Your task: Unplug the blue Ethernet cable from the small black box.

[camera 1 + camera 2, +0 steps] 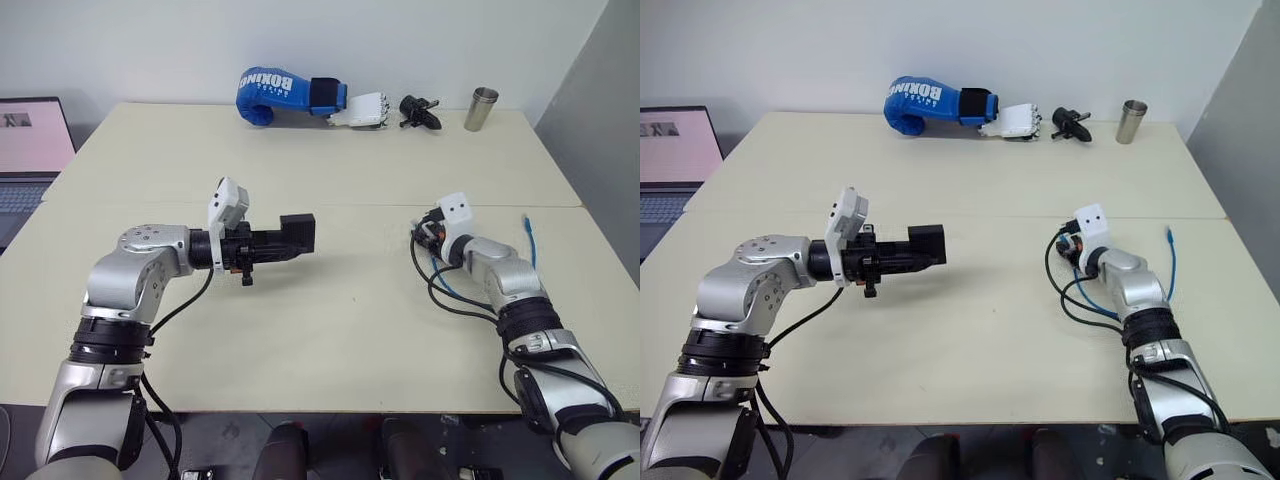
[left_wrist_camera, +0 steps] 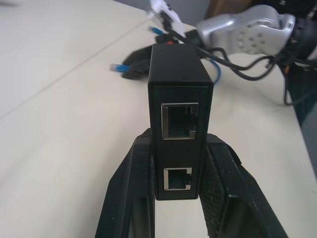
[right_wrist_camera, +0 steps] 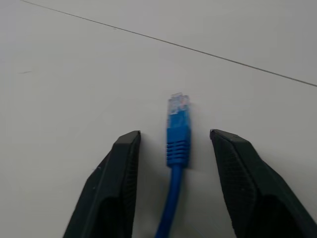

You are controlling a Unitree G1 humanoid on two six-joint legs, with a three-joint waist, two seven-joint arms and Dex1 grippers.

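Left gripper [image 2: 176, 198] is clamped on the small black box [image 2: 179, 114], both ports empty. Right gripper [image 3: 176, 148] is spread around the blue Ethernet cable [image 3: 177, 136], laid on the surface [image 1: 330, 330] at 3 o'clock. Unplugging appears done.

Left arm raised, forearm level, pointing right; left gripper [image 2: 178, 163] clamped on the box [image 2: 179, 94]. Right arm stretched forward, low over the tabletop [image 1: 330, 320]; right gripper [image 3: 174, 144] fingers parted, straddling the cable [image 3: 177, 144] without touching.

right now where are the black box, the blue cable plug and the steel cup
small black box [image 2: 180, 74], left wrist view, top face
blue Ethernet cable [image 3: 178, 139], right wrist view, plug boot
steel cup [image 1: 481, 108], left eye view, side wall
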